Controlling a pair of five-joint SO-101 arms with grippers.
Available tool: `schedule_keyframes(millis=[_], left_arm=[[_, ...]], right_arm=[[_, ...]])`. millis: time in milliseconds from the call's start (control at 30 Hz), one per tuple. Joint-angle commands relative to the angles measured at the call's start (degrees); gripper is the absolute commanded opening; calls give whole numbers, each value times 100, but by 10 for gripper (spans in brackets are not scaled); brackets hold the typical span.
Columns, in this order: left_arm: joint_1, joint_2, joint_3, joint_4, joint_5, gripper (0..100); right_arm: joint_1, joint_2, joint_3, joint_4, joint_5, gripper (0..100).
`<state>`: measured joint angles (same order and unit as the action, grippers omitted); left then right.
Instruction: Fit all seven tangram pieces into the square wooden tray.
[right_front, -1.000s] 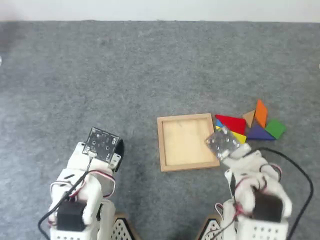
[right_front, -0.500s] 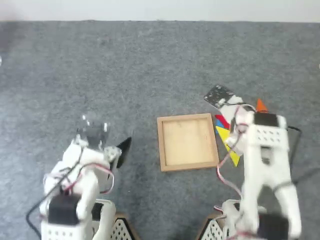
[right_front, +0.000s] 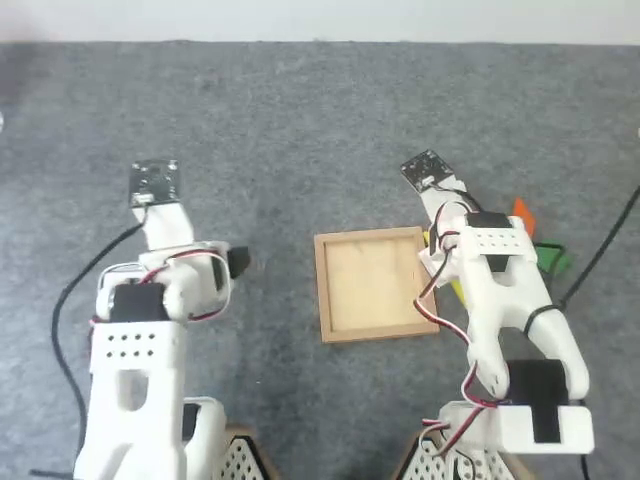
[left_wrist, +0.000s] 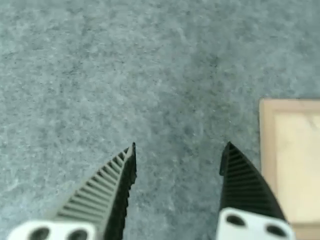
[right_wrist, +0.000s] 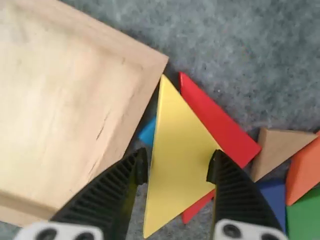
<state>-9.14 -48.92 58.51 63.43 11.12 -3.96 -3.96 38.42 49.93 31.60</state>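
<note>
Right gripper (right_wrist: 177, 159) has its jaws apart, straddling the yellow triangle (right_wrist: 172, 125), which lies on the worktop (right_front: 250, 130) just beside the square wooden tray (right_front: 375, 285); left gripper (left_wrist: 180, 147), jaws apart, hangs over bare worktop.

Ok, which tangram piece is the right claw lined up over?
The yellow triangle. It alone fills the gap of the open right claw, beside the tray, and the red triangle peeks out from under it.
</note>
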Motion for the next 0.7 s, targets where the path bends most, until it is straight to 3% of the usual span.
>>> schedule_keyframes(millis=[0,267,533,667], left_arm=[[-237,-35,48,-325,9,269],[-237,-35,145,-510,9,269],[-237,-35,321,-686,9,269],[-237,-35,321,-668,9,269]], right_arm=[[163,40,-35,-92,316,202],[470,-277,97,251,9,206],[-154,-1560,633,479,-1143,412],[-48,-1824,1011,497,-1565,394]])
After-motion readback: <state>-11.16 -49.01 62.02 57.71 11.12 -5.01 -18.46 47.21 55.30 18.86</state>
